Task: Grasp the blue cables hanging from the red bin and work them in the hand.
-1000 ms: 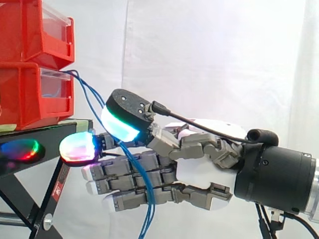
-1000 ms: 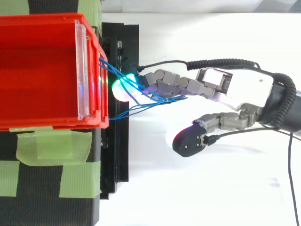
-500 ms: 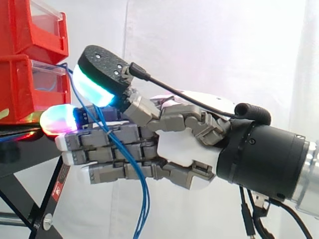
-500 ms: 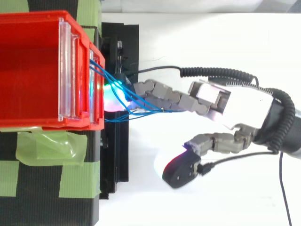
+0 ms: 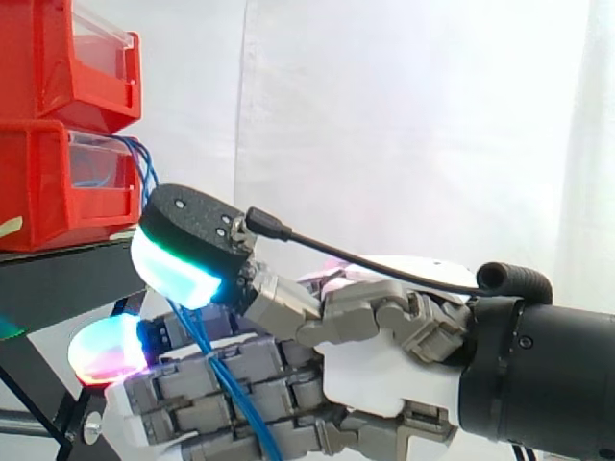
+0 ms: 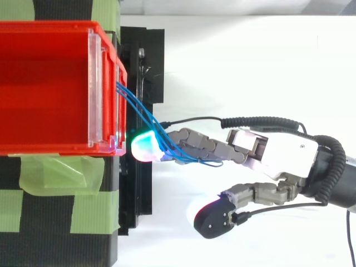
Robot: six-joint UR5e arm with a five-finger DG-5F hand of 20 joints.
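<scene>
1. No word, number or sign can be read on the red bins, the black stand or the hand.
2. The green tape carries no readable print.

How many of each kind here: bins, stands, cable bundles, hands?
Bins: 2 (red, stacked)
Stand: 1 (black)
Cable bundle: 1 (blue; strands too tangled to count)
Hand: 1
Total: 5
</scene>
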